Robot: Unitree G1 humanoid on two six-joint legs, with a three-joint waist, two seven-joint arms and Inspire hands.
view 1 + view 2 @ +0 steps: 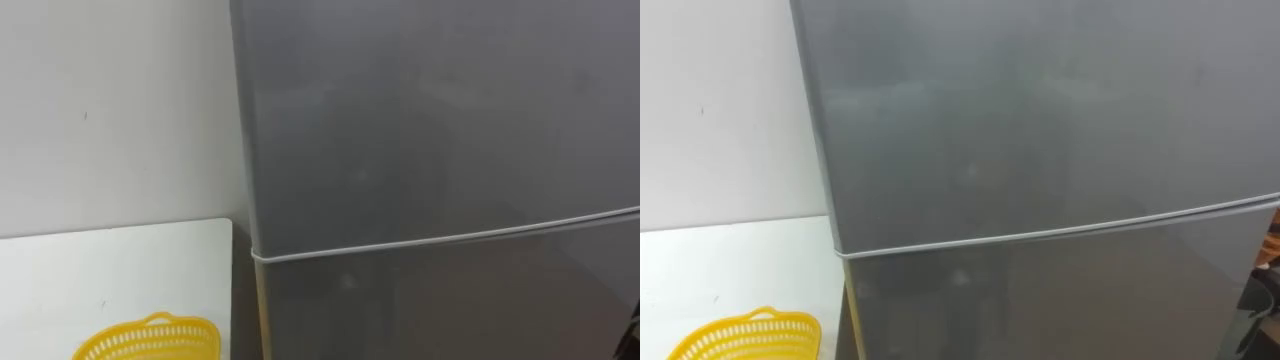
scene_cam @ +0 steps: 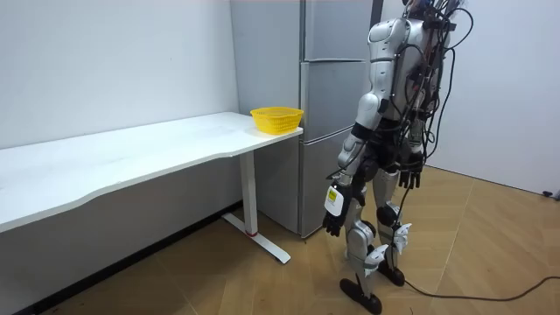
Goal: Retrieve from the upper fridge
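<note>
The robot stands facing the fridge (image 2: 325,114), whose upper door (image 1: 430,120) and lower door (image 1: 450,300) are both closed. The left hand (image 2: 333,219) and right hand (image 2: 411,178) hang at its sides, fingers relaxed, holding nothing. A yellow basket (image 1: 150,340) sits at the tabletop (image 1: 100,270) edge beside the fridge

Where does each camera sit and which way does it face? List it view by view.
Left eye view: on the robot's head, facing the grey fridge doors close up; yellow basket on the white table at lower left.
Right eye view: same head, slightly rightward, same fridge front; an unidentifiable dark shape at the lower right edge.
Room view: off the robot's left side, sees the whole robot standing before the fridge, left hand and right hand hanging low.
Shared: all three show fridge, basket and table.
</note>
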